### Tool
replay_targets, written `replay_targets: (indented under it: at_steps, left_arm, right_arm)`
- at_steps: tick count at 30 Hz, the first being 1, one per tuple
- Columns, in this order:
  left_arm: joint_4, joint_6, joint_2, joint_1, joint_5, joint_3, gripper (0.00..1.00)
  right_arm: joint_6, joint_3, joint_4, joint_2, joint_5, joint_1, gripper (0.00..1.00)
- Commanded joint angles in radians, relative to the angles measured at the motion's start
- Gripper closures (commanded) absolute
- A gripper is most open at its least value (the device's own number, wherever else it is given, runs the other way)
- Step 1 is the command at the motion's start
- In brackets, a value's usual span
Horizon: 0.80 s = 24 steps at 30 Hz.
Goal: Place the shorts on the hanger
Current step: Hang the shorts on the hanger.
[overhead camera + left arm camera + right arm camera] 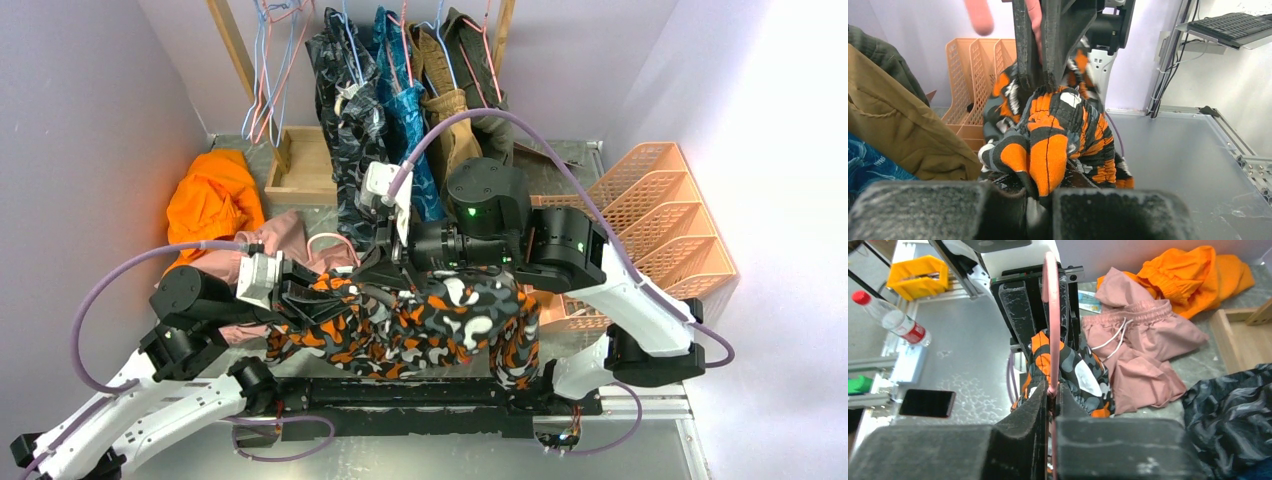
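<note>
The orange, black, white and grey camouflage shorts (430,325) hang bunched between the two arms above the table's near edge. My left gripper (318,293) is shut on a fold of the shorts (1048,150), and the cloth disappears between its pads (1040,200). My right gripper (368,272) reaches across from the right. It is shut on the thin pink wire of the hanger (1050,315), which runs straight up between its jaws (1052,392) in front of the shorts (1075,372). In the top view the arms and cloth hide most of the hanger.
Dusty-pink shorts (290,240) and an orange garment (212,200) lie at the left. A wooden box (300,165) sits behind them. An orange rack (660,220) stands at the right. Clothes (400,90) and light-blue hangers (265,70) hang at the back.
</note>
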State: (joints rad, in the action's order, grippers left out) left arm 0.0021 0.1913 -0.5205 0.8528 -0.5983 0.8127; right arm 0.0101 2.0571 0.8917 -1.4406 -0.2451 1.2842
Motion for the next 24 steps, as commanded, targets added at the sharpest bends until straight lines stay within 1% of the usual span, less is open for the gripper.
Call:
replay_targets:
  at_steps: [1,4,5,6,7,11,12,14,16,17,19,20,21,23,24]
  left_arm:
    - [0.055,0.006,0.005,-0.002,-0.003,0.037,0.93]
    - [0.045,0.013,0.016,-0.001,0.029,0.022,0.93]
    - [0.035,0.014,0.022,-0.002,0.043,0.019,0.92]
    - [0.021,0.016,0.029,-0.001,0.055,0.014,0.89]
    - [0.007,0.016,0.036,0.0,0.065,0.012,0.84]
    - [-0.06,0.012,0.079,-0.002,0.125,0.012,0.55]
    - [-0.085,0.009,0.086,-0.001,0.149,0.014,0.53]
    - [-0.134,0.006,0.13,-0.001,0.226,0.013,0.52]
    - [-0.186,0.008,0.174,-0.003,0.311,0.009,0.54]
    - [-0.203,0.007,0.197,-0.002,0.351,0.006,0.58]
    - [-0.245,0.006,0.236,-0.002,0.426,0.013,0.69]
    - [-0.267,0.009,0.25,-0.002,0.452,0.019,0.67]
    - [-0.284,0.01,0.263,-0.001,0.469,0.025,0.59]
    - [-0.301,0.017,0.282,-0.001,0.487,0.044,0.36]
    - [-0.304,0.018,0.288,-0.001,0.489,0.057,0.26]
  right_arm:
    - [0.007,-0.02,-0.039,0.017,-0.03,0.004,1.0]
    - [0.0,-0.071,-0.099,0.059,-0.013,0.003,1.0]
    - [-0.004,-0.092,-0.127,0.076,-0.004,0.003,1.0]
    - [-0.006,-0.115,-0.149,0.092,0.008,0.003,1.0]
    - [-0.008,-0.124,-0.166,0.105,0.018,0.003,1.0]
    - [-0.01,-0.167,-0.221,0.142,0.066,0.003,1.0]
    - [-0.009,-0.174,-0.231,0.148,0.075,0.003,1.0]
    - [-0.007,-0.192,-0.257,0.172,0.102,0.003,1.0]
    - [-0.004,-0.212,-0.284,0.196,0.131,0.003,1.0]
    - [-0.002,-0.22,-0.294,0.207,0.153,0.002,1.0]
    - [-0.001,-0.232,-0.316,0.226,0.181,0.004,1.0]
    - [-0.001,-0.238,-0.325,0.234,0.19,0.003,1.0]
    - [-0.001,-0.242,-0.332,0.24,0.204,0.003,1.0]
    - [0.0,-0.251,-0.35,0.251,0.214,0.003,1.0]
    - [0.0,-0.254,-0.36,0.256,0.218,0.002,1.0]
